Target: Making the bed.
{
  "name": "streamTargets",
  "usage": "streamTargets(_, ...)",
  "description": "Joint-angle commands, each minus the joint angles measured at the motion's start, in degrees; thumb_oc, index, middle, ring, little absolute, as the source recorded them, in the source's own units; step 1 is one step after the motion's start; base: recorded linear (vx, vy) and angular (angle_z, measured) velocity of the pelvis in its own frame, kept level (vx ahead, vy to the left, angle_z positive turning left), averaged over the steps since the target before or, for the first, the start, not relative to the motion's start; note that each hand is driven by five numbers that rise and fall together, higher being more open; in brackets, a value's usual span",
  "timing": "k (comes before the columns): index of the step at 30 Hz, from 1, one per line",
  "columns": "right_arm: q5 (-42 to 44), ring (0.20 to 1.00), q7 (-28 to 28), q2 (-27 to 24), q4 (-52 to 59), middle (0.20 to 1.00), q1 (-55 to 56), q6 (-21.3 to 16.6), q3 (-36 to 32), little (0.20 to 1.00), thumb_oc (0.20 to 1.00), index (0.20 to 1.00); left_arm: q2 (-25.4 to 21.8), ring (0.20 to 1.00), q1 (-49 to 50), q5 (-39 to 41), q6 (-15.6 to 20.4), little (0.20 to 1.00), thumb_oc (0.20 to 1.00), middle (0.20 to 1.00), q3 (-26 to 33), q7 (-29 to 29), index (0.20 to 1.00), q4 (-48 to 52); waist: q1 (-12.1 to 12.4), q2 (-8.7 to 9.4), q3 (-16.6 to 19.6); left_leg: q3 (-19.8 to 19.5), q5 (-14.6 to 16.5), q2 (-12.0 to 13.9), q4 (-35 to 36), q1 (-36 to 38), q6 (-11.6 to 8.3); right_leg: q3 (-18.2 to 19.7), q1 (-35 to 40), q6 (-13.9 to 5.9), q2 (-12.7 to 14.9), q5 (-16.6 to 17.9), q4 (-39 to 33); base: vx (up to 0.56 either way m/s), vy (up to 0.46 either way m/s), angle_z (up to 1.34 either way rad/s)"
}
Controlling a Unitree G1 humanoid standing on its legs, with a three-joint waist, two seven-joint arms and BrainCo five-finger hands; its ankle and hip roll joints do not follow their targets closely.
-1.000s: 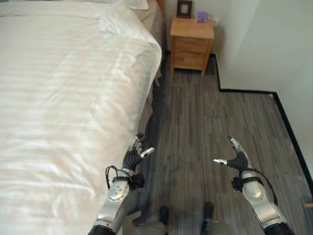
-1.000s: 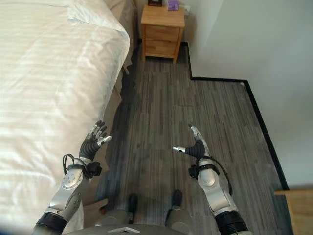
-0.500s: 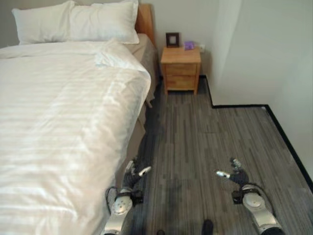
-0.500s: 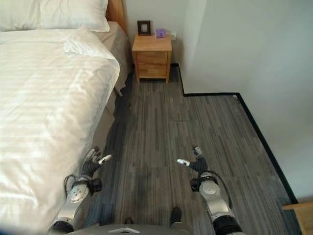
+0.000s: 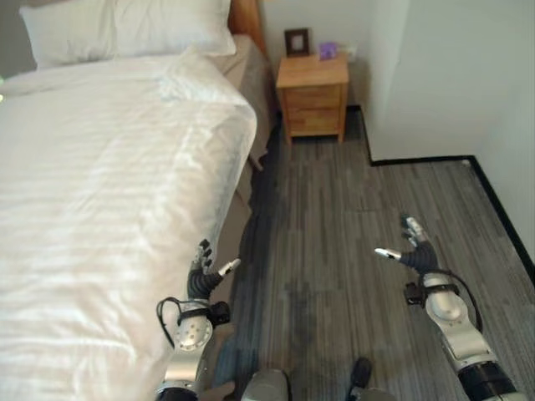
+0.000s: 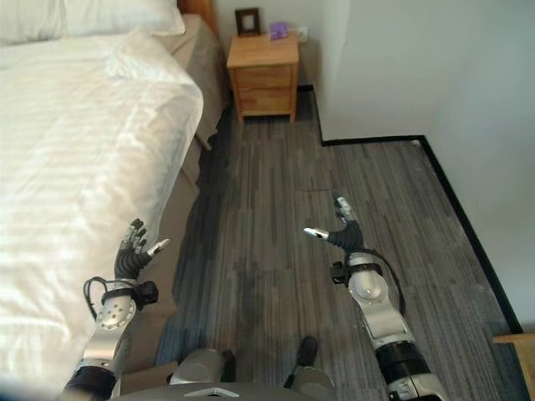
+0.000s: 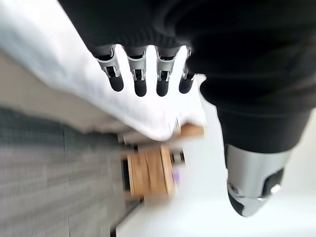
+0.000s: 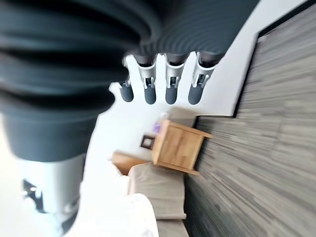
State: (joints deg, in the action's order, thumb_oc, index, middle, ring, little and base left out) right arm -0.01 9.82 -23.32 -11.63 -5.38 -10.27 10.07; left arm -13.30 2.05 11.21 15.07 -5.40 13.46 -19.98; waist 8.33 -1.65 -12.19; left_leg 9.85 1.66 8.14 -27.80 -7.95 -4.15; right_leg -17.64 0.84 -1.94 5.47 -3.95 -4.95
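Note:
A white striped duvet (image 5: 100, 192) covers the bed on the left, its side edge hanging down over the beige bed base (image 5: 224, 259). Two white pillows (image 5: 125, 29) lie at the headboard. A corner of the duvet (image 5: 196, 71) is bunched up near the pillows. My left hand (image 5: 204, 277) is raised beside the bed's edge, fingers straight, holding nothing. My right hand (image 5: 411, 251) hovers over the floor, open and apart from the bed. Straight fingers (image 7: 139, 79) show in the left wrist view with the duvet past them.
A wooden nightstand (image 5: 311, 96) with a picture frame (image 5: 296, 41) and a purple item (image 5: 327, 50) stands by the headboard. A white wall corner (image 5: 380, 100) juts out on the right. Grey plank floor (image 5: 334, 251) lies between bed and wall.
The camera has tilted down and shifted. Both hands have risen in the picture and stay open.

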Motion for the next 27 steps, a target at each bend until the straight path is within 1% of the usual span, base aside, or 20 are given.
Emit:
streamTargets(1, -1.7, 1.0, 2.14, -2.28, 3.37, 1.0, -1.81, -2.22, -1.78, 1.0, 1.0, 1.0, -2.54, 1.0, -0.58, 4.6, 3.54, 1.0, 1.0, 1.0, 1.64, 1.35, 1.0, 4.67, 1.66, 3.29, -0.98, 1.69, -1.4, 2.82, 3.27, -9.48, -2.14, -1.1, 10.59, -1.49, 2.74, -3.69, 0.33, 0.25, 0.015, -0.26)
streamTargets(2, -1.7, 1.0, 2.14, -2.26, 3.36, 1.0, -1.81, -2.23, -1.78, 1.0, 1.0, 1.0, -2.55, 1.0, -0.57, 4.6, 3.54, 1.0, 1.0, 1.0, 1.64, 1.35, 1.0, 4.67, 1.71, 3.35, -0.98, 1.77, -1.41, 2.78, 3.33, -9.43, -2.12, -1.06, 10.58, -1.51, 2.8, -3.7, 0.34, 0.64, 0.192, 0.34)
streamTargets(3, -1.5, 1.0, 2.6, -1.89, 2.47, 1.0, -2.33, -2.28, -2.19, 1.0, 1.0, 1.0, -2.92, 1.0, 1.86, 4.32, 2.25, 1.0, 1.0, 1.0, 2.45, 0.24, 1.0, 5.7, 3.62, 2.23, 0.05, 4.34, -5.36, 3.54, 17.64, -11.27, -2.28, -0.87, 13.24, -2.9, 0.2, -6.06, -0.05, 0.52, 0.175, 0.63)
streamTargets(4, -1.49, 1.0, 2.61, -1.83, 2.42, 1.0, -2.23, -2.32, -2.14, 1.0, 1.0, 1.0, -2.99, 1.0, 2.08, 4.32, 2.17, 1.0, 1.0, 1.0, 2.45, 0.23, 1.0, 5.86, 3.67, 2.73, -0.16, 4.81, -6.05, 2.87, 19.29, -9.99, -2.34, -0.88, 13.65, -2.99, 0.76, -6.29, -0.05, 0.72, 0.24, 0.34)
streamTargets(6, -1.2, 1.0, 2.54, -1.4, 1.46, 1.0, -2.59, -2.07, -2.21, 1.0, 1.0, 1.0, -3.25, 1.0, 3.47, 4.23, 1.37, 1.0, 1.0, 1.0, 2.78, -0.33, 1.0, 5.66, 5.15, 2.81, 0.14, 6.57, -7.68, 4.51, 27.3, -12.54, -2.23, -1.08, 15.87, -4.01, 0.11, -7.73, -0.01, 0.49, 0.168, -0.48)
streamTargets(10, -2.7, 1.0, 0.51, 0.37, 1.85, 1.0, -1.39, -1.27, -0.85, 1.0, 1.0, 1.0, -4.03, 1.0, 8.36, 3.98, -0.35, 1.0, 1.0, 1.0, 3.82, -2.61, 1.0, 6.91, 8.8, 5.07, 1.49, 4.36, -12.71, 3.23, 30.75, -12.66, -0.32, 2.34, 19.49, -6.87, 1.35, -9.71, 4.34, 0.71, 0.38, -0.46)
streamTargets(11, -2.72, 1.0, 0.52, 0.39, 1.86, 1.0, -1.35, -1.27, -0.87, 1.0, 1.0, 1.0, -4.06, 1.0, 8.39, 3.99, -0.36, 1.0, 1.0, 1.0, 3.8, -2.61, 1.0, 6.94, 9.1, 5.01, 1.68, 4.56, -12.8, 3.51, 30.83, -12.73, -0.34, 2.68, 19.2, -6.82, 1.25, -9.57, 4.33, 0.6, 0.335, -0.9)
streamTargets(13, -4.31, 1.0, 0.52, 2.53, 2.08, 1.0, 0.51, -1.06, -0.08, 1.0, 1.0, 1.0, -5.8, 1.0, 7.04, 4.67, -1.32, 1.0, 1.0, 1.0, 2.41, -3.02, 1.0, 6.37, 9.58, 8.52, 0.76, 2.29, -11.22, -0.16, 28.1, -9.88, 2.5, 4.09, 15.15, -11.49, 4.67, 1.02, 20.55, 0.57, 0.309, -0.84)
streamTargets(14, -4.33, 1.0, 0.53, 2.56, 2.07, 1.0, 0.48, -1.06, -0.1, 1.0, 1.0, 1.0, -5.83, 1.0, 6.99, 4.69, -1.32, 1.0, 1.0, 1.0, 2.41, -3.03, 1.0, 6.35, 9.82, 8.48, 0.89, 2.46, -11.16, 0.06, 27.96, -10.05, 2.52, 4.36, 14.9, -11.49, 4.59, 1.19, 20.49, 0.55, 0.357, -0.54)
streamTargets(15, -4.81, 1.0, 0.48, 3.09, 2.86, 1.0, -0.29, -0.88, 0.65, 1.0, 1.0, 1.0, -7.48, 1.0, 5.24, 4.32, -1.92, 1.0, 1.0, 1.0, 1.37, -2.73, 1.0, 6.59, 7.57, 8.4, -0.12, 0.12, -8.58, -1.55, 28.53, -5.6, 4.0, 6.22, 7.63, -13.06, 5.29, 12.97, 34.36, 0.33, 0.239, -0.22)
streamTargets(16, -4.82, 1.0, 0.49, 3.08, 2.85, 1.0, -0.33, -0.87, 0.65, 1.0, 1.0, 1.0, -7.46, 1.0, 5.19, 4.33, -1.92, 1.0, 1.0, 1.0, 1.38, -2.73, 1.0, 6.57, 7.73, 8.21, 0.04, 0.19, -8.62, -1.26, 28.48, -5.8, 3.99, 6.41, 7.38, -13.06, 5.04, 13.21, 34.24, 0.48, 0.306, 0.1)
streamTargets(17, -5.2, 1.0, 0.83, 2.85, 2.68, 1.0, -1.19, -0.86, 0.7, 1.0, 1.0, 1.0, -8.2, 1.0, 4.56, 3.99, -1.79, 1.0, 1.0, 1.0, 1.47, -2.52, 1.0, 6.45, 6.74, 7.49, 0.2, -0.06, -7.07, -1.01, 29.5, -3.36, 4.59, 5.16, 4.9, -13.06, 6.18, 15.65, 37.21, 0.55, 0.218, 0.61)
streamTargets(18, -5.66, 1.0, 1.07, 2.86, 3.25, 1.0, -2.41, -0.83, 0.91, 1.0, 1.0, 1.0, -9.32, 1.0, 3.15, 3.58, -1.88, 1.0, 1.0, 1.0, 0.59, -2.52, 1.0, 7.13, 4.94, 6.34, -0.49, -1.59, -5.16, -0.85, 31.14, 0.7, 5.05, 2.94, -0.16, -12.95, 9.5, 15.14, 39.64, 0.55, 0.214, 0.64)
streamTargets(19, -5.66, 1.0, 1.07, 2.83, 3.26, 1.0, -2.44, -0.82, 0.91, 1.0, 1.0, 1.0, -9.29, 1.0, 3.12, 3.58, -1.89, 1.0, 1.0, 1.0, 0.6, -2.52, 1.0, 7.12, 4.81, 6.21, -0.4, -1.75, -5.26, -0.75, 31.16, 0.55, 5.04, 2.76, -0.16, -12.93, 9.36, 15.27, 39.49, 0.65, 0.177, 0.41)
streamTargets(20, -5.72, 1.0, 0.97, 2.95, 3.86, 1.0, -2.66, -0.72, 1.12, 1.0, 1.0, 1.0, -9.61, 1.0, 2.48, 3.4, -1.94, 1.0, 1.0, 1.0, 0.1, -2.66, 1.0, 7.81, 3.45, 5.8, -0.87, -2.85, -4.02, -1.14, 31.8, 2.51, 4.81, 1.52, -2.63, -11.81, 10.46, 12.35, 37.2, 0.64, 0.045, 0.45)
streamTargets(22, -6.06, 1.0, 0.76, 2.92, 4.01, 1.0, -2.17, -0.22, 1.37, 1.0, 1.0, 1.0, -8.69, 1.0, 1.74, 3.28, -1.98, 1.0, 1.0, 1.0, -1.01, -3.57, 1.0, 8.65, 0.42, 5.31, -1.88, -6.03, -0.46, -2.87, 32.49, 7.04, 3.88, 0.01, -6.0, -10.1, 10.34, 7.71, 23.97, 0.86, -0.025, 0.77)
streamTargets(23, -6.43, 1.0, 0.93, 3.02, 3.59, 1.0, -1.56, -0.03, 1.13, 1.0, 1.0, 1.0, -8.25, 1.0, 1.49, 3.01, -2.08, 1.0, 1.0, 1.0, -1.65, -3.8, 1.0, 8.91, -0.85, 5.57, -2.04, -7.83, 1.64, -3.6, 32.8, 9.26, 3.18, 1.76, -7.38, -9.52, 9.74, 6.36, 14.99, 0.75, -0.087, 1.08)
streamTargets(25, -6.74, 1.0, 0.8, 3.29, 2.6, 1.0, -0.41, 0.8, 0.68, 1.0, 1.0, 1.0, -7.44, 1.0, 0.84, 2.62, -2.34, 1.0, 1.0, 1.0, -2.04, -4.49, 1.0, 8.68, -2.89, 4.97, -2.27, -11.64, 4.88, -3.52, 32.8, 12.67, 2.09, 5.43, -9.14, -10.08, 9.27, 8.0, 3.35, 0.81, -0.051, 1.26)
streamTargets(26, -6.81, 1.0, 0.87, 3.46, 2.01, 1.0, 0.18, 1.15, 0.12, 1.0, 1.0, 1.0, -7.25, 1.0, 0.22, 2.37, -2.38, 1.0, 1.0, 1.0, -1.98, -4.65, 1.0, 8.41, -4.36, 5.16, -2.26, -13.51, 6.45, -3.66, 32.8, 14.49, 1.76, 7.66, -12.51, -10.74, 9.92, 10.18, 0.01, 0.58, -0.022, 1.3)
streamTargets(27, -6.83, 1.0, 0.87, 3.39, 2.0, 1.0, 0.23, 1.15, 0.15, 1.0, 1.0, 1.0, -7.16, 1.0, 0.24, 2.36, -2.35, 1.0, 1.0, 1.0, -2.0, -4.66, 1.0, 8.34, -4.35, 4.66, -2.06, -13.5, 6.98, -3.14, 32.8, 14.63, 1.74, 7.48, -12.4, -10.81, 9.45, 9.78, 0.16, 0.56, -0.027, 1.29)
